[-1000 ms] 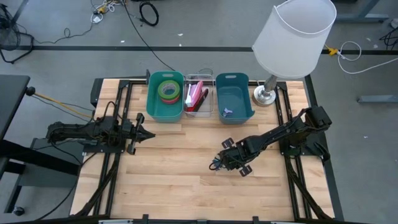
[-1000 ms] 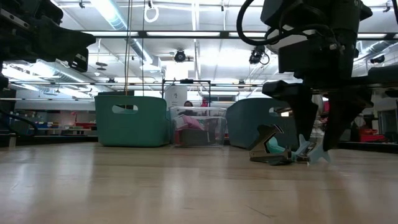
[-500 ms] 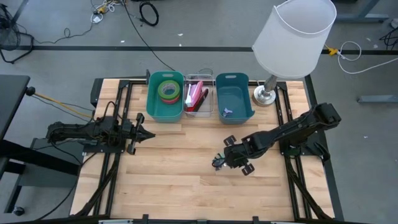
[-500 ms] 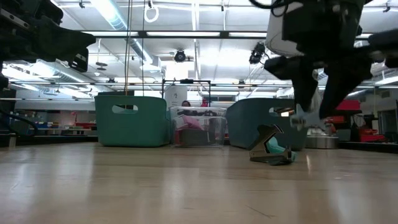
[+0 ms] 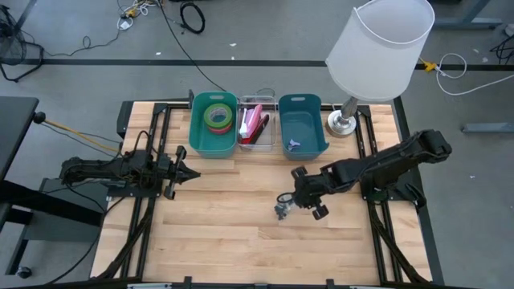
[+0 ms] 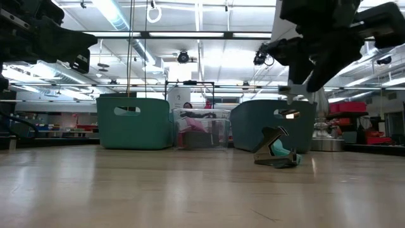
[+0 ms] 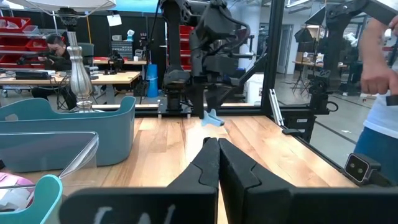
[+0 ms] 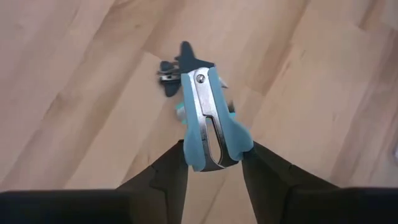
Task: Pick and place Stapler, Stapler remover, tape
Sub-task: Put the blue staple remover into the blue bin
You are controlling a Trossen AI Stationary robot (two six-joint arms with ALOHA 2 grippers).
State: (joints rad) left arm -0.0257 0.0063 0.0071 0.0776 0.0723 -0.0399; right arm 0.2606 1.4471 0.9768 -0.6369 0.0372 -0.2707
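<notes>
My right gripper (image 8: 214, 163) hangs over the table's right middle, shut on a light-blue staple remover (image 8: 208, 118) that also shows in the low view (image 6: 292, 95). A second, darker staple remover (image 6: 275, 155) lies on the wood below it (image 5: 283, 210). At the far edge stand three bins in a row. The teal bin (image 5: 214, 144) holds tape rolls (image 5: 217, 116). The clear bin (image 5: 259, 143) holds a red stapler (image 5: 254, 124). The blue bin (image 5: 305, 128) holds a small staple remover (image 5: 294, 144). My left gripper (image 5: 193, 173) waits shut at the left. My right gripper pinches the light-blue staple remover by its wide rear end (image 8: 214, 155), one finger on each flank. The fingers slant down from the table's right side and the remover reaches out ahead along them. It is lifted clear of the table.
A lamp with a big white shade (image 5: 377, 48) stands on its metal base (image 5: 341, 122) at the far right, right of the blue bin. Bare wood (image 5: 225, 233) spans the near half of the table. A person's arm (image 7: 379, 56) shows beyond the table.
My right gripper has risen from table height with the light-blue staple remover, lifting it clear, and drawn a little toward the table's far edge. The darker staple remover has stayed on the wood.
</notes>
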